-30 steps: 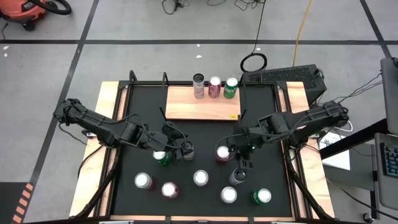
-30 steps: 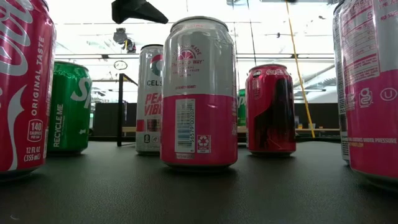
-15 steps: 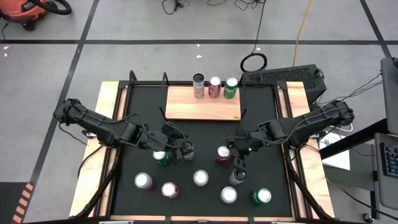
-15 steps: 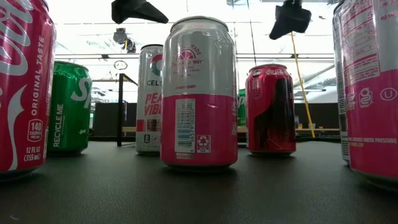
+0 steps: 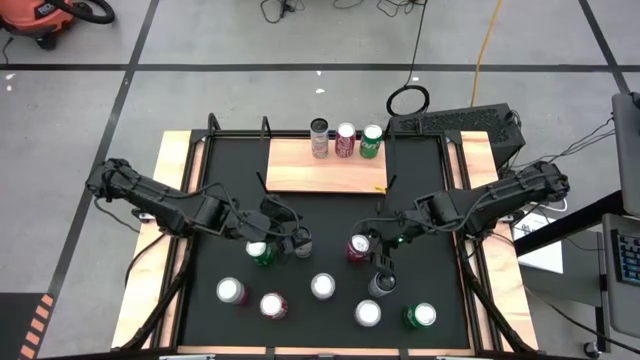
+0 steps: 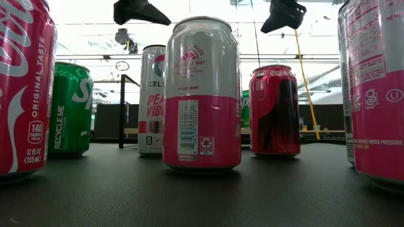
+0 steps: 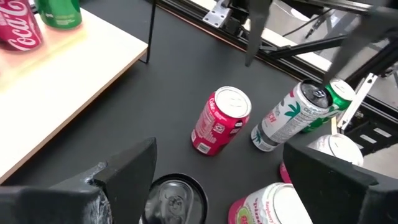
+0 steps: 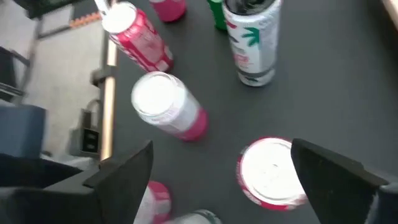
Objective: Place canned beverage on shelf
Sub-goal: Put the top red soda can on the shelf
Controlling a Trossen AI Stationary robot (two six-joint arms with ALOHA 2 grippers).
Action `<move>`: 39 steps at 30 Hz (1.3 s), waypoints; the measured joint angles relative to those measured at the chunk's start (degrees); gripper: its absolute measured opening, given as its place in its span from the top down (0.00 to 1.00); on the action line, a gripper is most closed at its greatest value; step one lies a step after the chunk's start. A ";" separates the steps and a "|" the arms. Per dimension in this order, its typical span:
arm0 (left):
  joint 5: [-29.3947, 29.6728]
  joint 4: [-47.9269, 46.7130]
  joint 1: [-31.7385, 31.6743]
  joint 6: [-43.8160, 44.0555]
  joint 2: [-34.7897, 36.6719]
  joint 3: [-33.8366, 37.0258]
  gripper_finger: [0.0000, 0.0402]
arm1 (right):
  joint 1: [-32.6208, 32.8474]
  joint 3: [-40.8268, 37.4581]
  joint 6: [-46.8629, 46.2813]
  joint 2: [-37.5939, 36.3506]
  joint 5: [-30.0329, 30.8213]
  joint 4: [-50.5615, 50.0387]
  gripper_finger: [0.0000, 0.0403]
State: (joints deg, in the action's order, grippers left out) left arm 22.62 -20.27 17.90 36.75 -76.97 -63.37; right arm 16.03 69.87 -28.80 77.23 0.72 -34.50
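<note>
Hovering right gripper, open, above cans.

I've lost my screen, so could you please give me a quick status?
Both grippers open, empty: left gripper, right gripper above mat cans. Shelf holds three cans at back edge. Nothing blocking shelf.

Twelve cans, one shelf, one black mat, two arms.

Three cans stand on the shelf along its far edge: one grey can, one red can, one green can. Nine cans stand on the mat, two of them green: one mid-mat, one at the near right corner. One left arm, one right arm.
</note>
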 joint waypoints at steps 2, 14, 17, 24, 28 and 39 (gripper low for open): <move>0.17 0.00 -0.28 0.02 0.02 0.00 0.12 | -0.44 0.34 -1.43 0.02 -1.03 0.75 0.09; 1.28 0.15 -0.32 0.00 -0.69 -0.04 0.12 | -1.50 1.22 4.89 2.07 0.77 -3.17 0.01; 1.28 0.14 -0.32 -0.02 -0.70 -0.04 0.12 | -1.50 1.22 7.19 3.79 0.75 -3.53 0.01; 1.28 0.25 -0.32 0.39 -0.70 -0.04 0.12 | -1.74 1.22 9.25 8.61 1.01 -5.62 0.01; 1.28 0.48 -0.30 0.44 -0.70 -0.04 0.12 | -1.78 1.22 9.58 10.62 2.41 -5.67 0.01; 0.20 0.46 -1.43 -1.11 -0.70 -0.04 0.12 | -2.22 1.22 10.01 15.53 1.60 -6.32 0.01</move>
State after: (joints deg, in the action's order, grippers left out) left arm 22.81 -19.81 16.47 35.64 -77.67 -63.42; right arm 13.80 71.09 -18.79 92.76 2.32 -40.81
